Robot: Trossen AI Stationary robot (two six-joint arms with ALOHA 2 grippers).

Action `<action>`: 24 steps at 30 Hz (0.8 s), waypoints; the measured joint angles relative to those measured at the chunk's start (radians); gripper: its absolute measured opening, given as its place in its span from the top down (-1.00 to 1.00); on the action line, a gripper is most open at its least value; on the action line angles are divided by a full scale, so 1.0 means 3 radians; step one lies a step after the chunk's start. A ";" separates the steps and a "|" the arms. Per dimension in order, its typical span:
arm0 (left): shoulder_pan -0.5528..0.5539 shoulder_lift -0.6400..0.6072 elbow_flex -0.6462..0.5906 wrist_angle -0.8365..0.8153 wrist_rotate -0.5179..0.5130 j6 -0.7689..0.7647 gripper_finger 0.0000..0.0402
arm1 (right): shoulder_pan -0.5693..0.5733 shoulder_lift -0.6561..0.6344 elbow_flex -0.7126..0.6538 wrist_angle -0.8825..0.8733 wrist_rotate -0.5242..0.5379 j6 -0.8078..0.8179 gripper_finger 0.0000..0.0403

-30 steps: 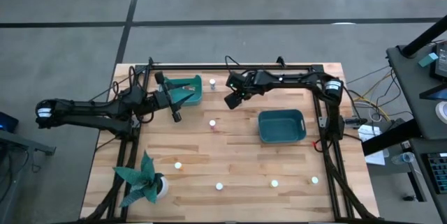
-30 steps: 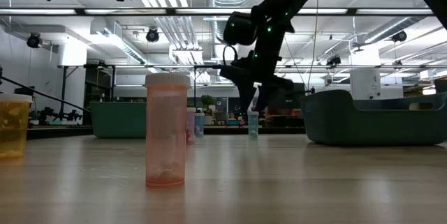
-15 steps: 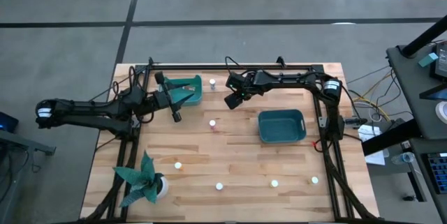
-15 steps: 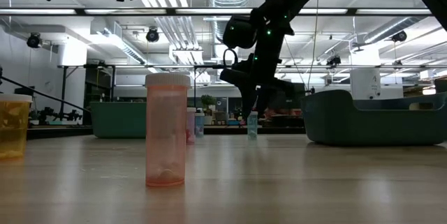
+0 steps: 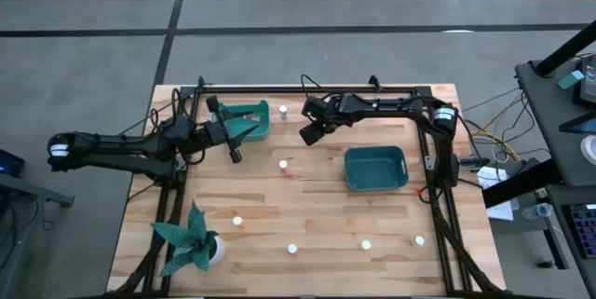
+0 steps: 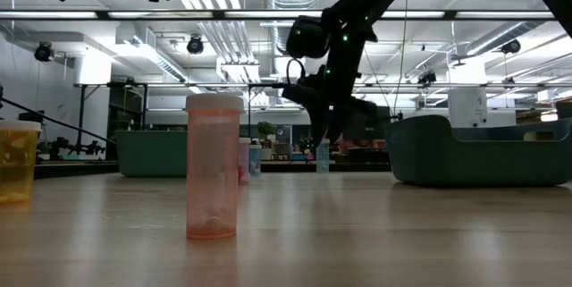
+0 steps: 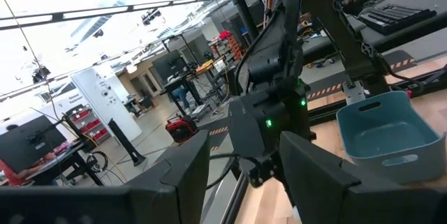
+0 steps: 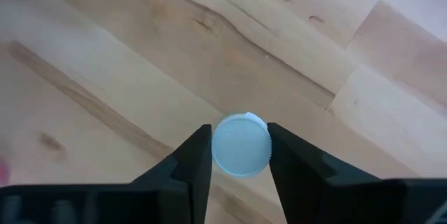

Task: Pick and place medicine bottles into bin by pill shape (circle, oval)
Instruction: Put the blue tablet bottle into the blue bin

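My right gripper (image 8: pixel 240 155) hangs over the far middle of the table (image 5: pixel 310 134), fingers slanting down, shut on a small medicine bottle (image 6: pixel 322 156) with a white cap. Other white-capped bottles stand upright on their bases: one by the left teal bin (image 5: pixel 282 110), one mid-table (image 5: pixel 284 163), several along the near edge (image 5: pixel 291 248). My left gripper (image 7: pixel 241 175) waits open at the left teal bin (image 5: pixel 251 122), holding nothing. My right gripper pinches the round white cap (image 8: pixel 241 144) at the top of the bottle between its two fingers, one on each side. The fingers come from above, slanting down. The bottle stays upright under them; whether its base still rests on the wood is not plain.
A second teal bin (image 5: pixel 375 169) sits at the right of the table. A teal paper plant in a white pot (image 5: pixel 193 243) stands at the near left corner. In the low view a pink bottle (image 6: pixel 213 166) and an orange one (image 6: pixel 13 162) stand close to the camera.
My right gripper has stayed in place and shut its fingers onto the bottle's cap. The bottle has stayed upright at the same spot.
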 joint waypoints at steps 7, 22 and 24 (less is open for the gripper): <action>0.0000 0.0000 0.0000 0.0002 0.0000 -0.0001 0.20 | 0.0146 -0.0349 0.0000 -0.0131 0.0003 -0.0004 0.45; 0.0000 0.0000 0.0000 0.0003 0.0001 -0.0002 0.20 | 0.0884 -0.1060 0.0000 -0.0948 0.0090 0.0529 0.44; 0.0000 0.0000 0.0000 0.0003 0.0001 -0.0003 0.20 | 0.0970 -0.1122 0.0000 -0.1130 0.0141 0.0623 0.44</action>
